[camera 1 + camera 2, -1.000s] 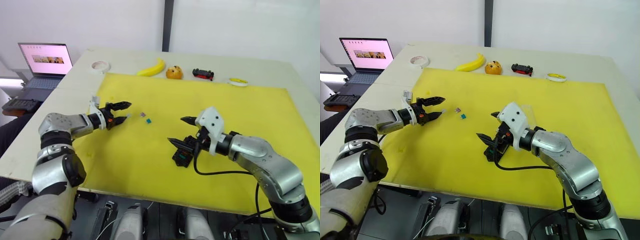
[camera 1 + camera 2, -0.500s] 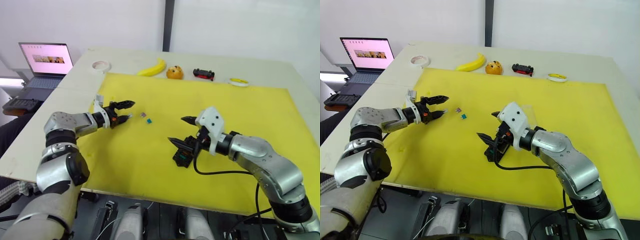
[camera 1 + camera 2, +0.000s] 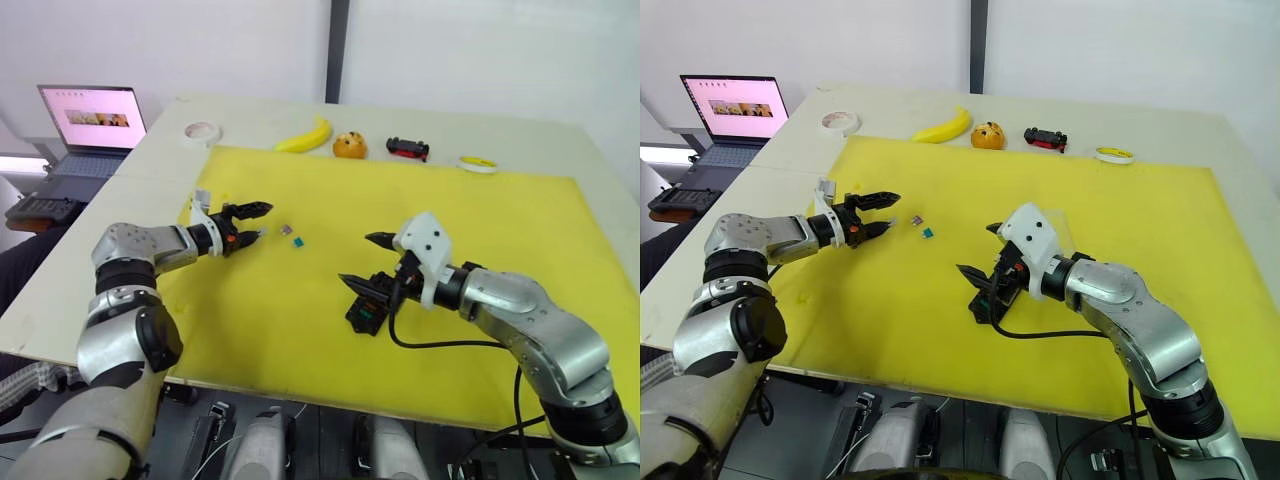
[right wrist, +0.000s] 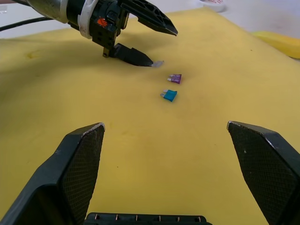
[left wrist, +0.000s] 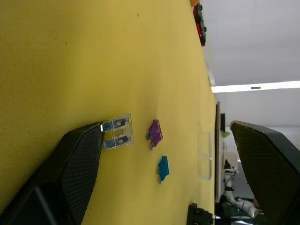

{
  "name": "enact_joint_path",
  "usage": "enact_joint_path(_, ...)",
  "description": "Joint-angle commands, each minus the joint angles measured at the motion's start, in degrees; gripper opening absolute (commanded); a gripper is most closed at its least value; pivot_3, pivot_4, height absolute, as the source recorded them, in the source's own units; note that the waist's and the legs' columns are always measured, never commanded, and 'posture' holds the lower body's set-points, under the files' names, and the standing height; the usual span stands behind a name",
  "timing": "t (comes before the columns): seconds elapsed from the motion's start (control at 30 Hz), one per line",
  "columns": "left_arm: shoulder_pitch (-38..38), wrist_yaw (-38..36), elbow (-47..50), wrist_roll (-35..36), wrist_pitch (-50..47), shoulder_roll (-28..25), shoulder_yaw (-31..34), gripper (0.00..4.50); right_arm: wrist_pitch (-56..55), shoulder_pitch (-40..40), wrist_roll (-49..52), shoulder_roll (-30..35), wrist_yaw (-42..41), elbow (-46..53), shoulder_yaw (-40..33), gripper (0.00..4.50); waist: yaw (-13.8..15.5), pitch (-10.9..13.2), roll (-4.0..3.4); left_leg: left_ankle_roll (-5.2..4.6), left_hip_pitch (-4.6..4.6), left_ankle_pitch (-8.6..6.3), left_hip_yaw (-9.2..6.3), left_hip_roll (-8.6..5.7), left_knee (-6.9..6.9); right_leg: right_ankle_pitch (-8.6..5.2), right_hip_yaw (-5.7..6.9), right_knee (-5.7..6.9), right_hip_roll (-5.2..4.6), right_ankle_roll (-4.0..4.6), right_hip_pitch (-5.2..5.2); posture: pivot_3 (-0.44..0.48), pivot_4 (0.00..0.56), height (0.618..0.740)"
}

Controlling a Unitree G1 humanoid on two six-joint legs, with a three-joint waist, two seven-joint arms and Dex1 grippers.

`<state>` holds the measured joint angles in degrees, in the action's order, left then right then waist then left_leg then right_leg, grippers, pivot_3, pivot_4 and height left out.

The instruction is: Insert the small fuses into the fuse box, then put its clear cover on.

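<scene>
My left gripper [image 3: 256, 221] is open low over the yellow mat, and a pale grey fuse [image 5: 117, 131] lies right at the tip of one of its fingers. Just beyond it lie a purple fuse [image 3: 287, 230] and a teal fuse [image 3: 298, 241]. The black fuse box [image 3: 365, 315] sits on the mat near its middle, under my right gripper [image 3: 365, 262]. That gripper is wide open with nothing between its fingers. The clear cover [image 5: 204, 155] lies flat on the mat beyond the fuses, close to the right arm.
Along the table's far edge sit a white tape roll [image 3: 201, 131], a banana [image 3: 305, 138], an orange [image 3: 348, 146], a black-and-red toy car [image 3: 407, 149] and a yellow-marked ring [image 3: 477, 163]. A laptop [image 3: 88, 125] stands off the table's left side.
My left gripper has crept forward towards the fuses, bringing one fingertip up to the pale grey fuse. The right gripper and fuse box have stayed put.
</scene>
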<state>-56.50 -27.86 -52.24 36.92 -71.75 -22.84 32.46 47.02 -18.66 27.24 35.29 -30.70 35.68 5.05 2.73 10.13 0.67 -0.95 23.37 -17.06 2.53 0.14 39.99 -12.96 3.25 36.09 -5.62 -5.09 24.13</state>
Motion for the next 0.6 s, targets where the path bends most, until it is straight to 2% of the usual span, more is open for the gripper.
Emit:
enact_joint_path(0.03, 1.2, 0.8, -0.5, 0.0, -1.7, 2.8, -1.5, 4.50, -0.5, -0.5, 0.1, 0.6, -0.1, 2.1, -1.8, 4.43, 0.0, 0.0, 0.00, 0.00, 0.00, 0.00, 0.00, 0.00, 0.00, 0.00, 0.00, 0.00, 0.00, 0.00, 0.00, 0.000, 0.150, 0.740)
enact_joint_path(0.07, 1.4, 1.0, -0.2, -0.1, -1.9, 2.9, -1.6, 4.50, -0.6, -0.5, 0.0, 0.6, -0.1, 2.0, -1.8, 4.43, 0.0, 0.0, 0.00, 0.00, 0.00, 0.00, -0.01, -0.01, 0.00, 0.00, 0.00, 0.00, 0.00, 0.00, 0.00, 0.000, 0.150, 0.740)
enact_joint_path(0.1, 1.8, 0.9, 0.3, -0.5, -1.9, 3.0, -2.2, 4.25, -0.7, -0.5, -0.1, 0.5, 0.0, 1.9, -1.8, 4.48, 0.0, 0.0, 0.00, 0.00, 0.00, 0.00, -0.01, -0.01, 0.00, 0.00, 0.00, 0.00, -0.01, 0.00, 0.00, 0.000, 0.150, 0.740)
enact_joint_path(0.17, 2.4, 0.7, 0.9, -0.4, -2.2, 3.3, -2.5, 3.60, -0.9, -0.3, -0.3, 0.3, 0.3, 1.8, -2.0, 4.50, -0.1, 0.0, 0.00, -0.01, 0.00, 0.00, -0.01, -0.01, 0.00, 0.00, 0.00, 0.00, -0.01, -0.01, -0.01, 0.000, 0.150, 0.740)
enact_joint_path(0.23, 2.6, 0.9, 1.0, -0.6, -2.1, 3.4, -2.4, 2.60, -1.0, -0.2, -0.4, 0.4, 0.3, 1.6, -2.1, 4.50, -0.2, 0.0, 0.00, -0.04, 0.00, -0.03, -0.01, -0.01, 0.00, -0.02, 0.00, -0.02, -0.01, -0.04, 0.00, 0.000, 0.150, 0.740)
enact_joint_path(0.5, 3.4, 0.6, -1.4, -2.3, 0.9, 2.9, -2.8, 2.60, -2.2, -0.9, -1.2, -0.9, 2.2, 0.5, -4.2, 4.50, -0.3, 0.0, 0.00, -0.11, 0.00, -0.07, 0.01, -0.07, 0.00, -0.05, -0.01, -0.05, -0.06, -0.08, -0.02, 0.000, 0.150, 0.740)
enact_joint_path(0.6, 3.4, 0.0, -2.3, -2.2, 1.7, 2.6, -2.5, 2.60, -1.9, 0.3, -0.3, 0.8, 0.0, 1.3, -4.0, 4.50, -0.3, 0.0, -0.02, -0.11, -0.03, -0.07, 0.01, -0.07, 0.00, -0.05, -0.01, -0.05, -0.06, -0.08, -0.04, 0.000, 0.150, 0.740)
